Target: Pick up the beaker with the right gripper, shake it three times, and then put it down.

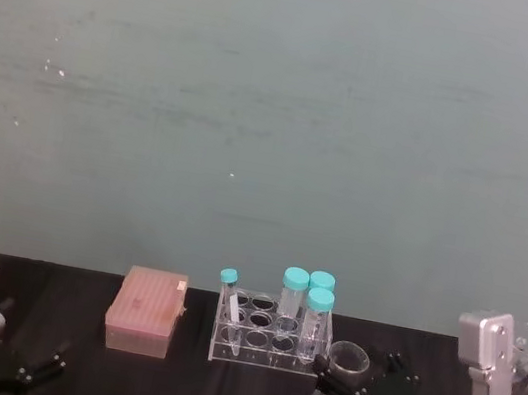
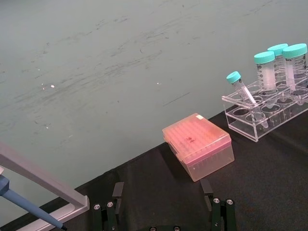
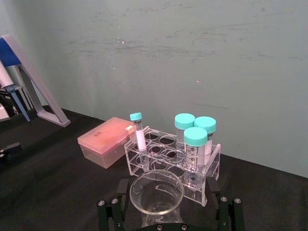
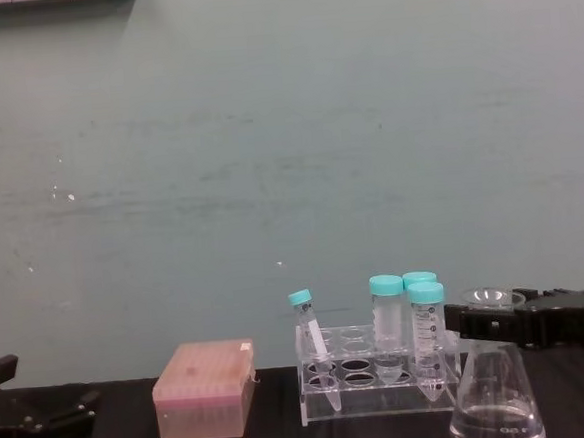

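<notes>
One step of three is in hand: the grasp. My right gripper stands at the neck of the beaker, a clear glass conical flask with wide base, narrow neck and flared rim, just right of the tube rack. From the right wrist view, my fingers flank the neck on both sides; whether they press the glass yet I cannot tell. The base appears to rest on the black table, so I judge the lift not begun. Next calls for a firm clamp on smooth, slippery glass, then a straight rise clear of the teal-capped tubes. The pink tip box is matte, ribbed plastic. My left gripper idles spread, low at the table's left.
</notes>
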